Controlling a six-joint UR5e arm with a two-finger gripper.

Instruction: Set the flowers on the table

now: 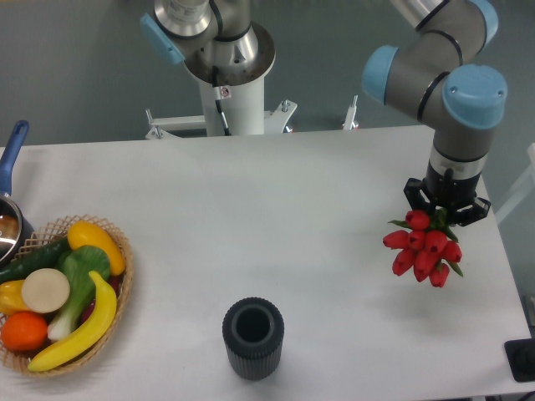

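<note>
- The gripper hangs over the right side of the desk, near the right edge, pointing straight down from the arm's grey and blue wrist.
- The flowers, a small bunch of red tulip buds with a few green leaves, sit directly under the gripper, their stems running up into it; the gripper appears to be grasping them by the stems, though the fingers themselves are hidden behind the buds.
- Whether the buds touch the desk surface or hang just above it cannot be told from this view.
- A dark ribbed cylindrical vase stands upright near the middle of the front edge, well apart from the flowers, its mouth facing up.
- A round wicker basket sits at the front left corner, holding a banana, a yellow pepper, an orange, a green leafy vegetable with a white stalk and a pale round slice.
- A pot with a blue handle shows partly at the left edge, just beside the basket.
- The robot's white base column stands behind the rear edge.
</note>
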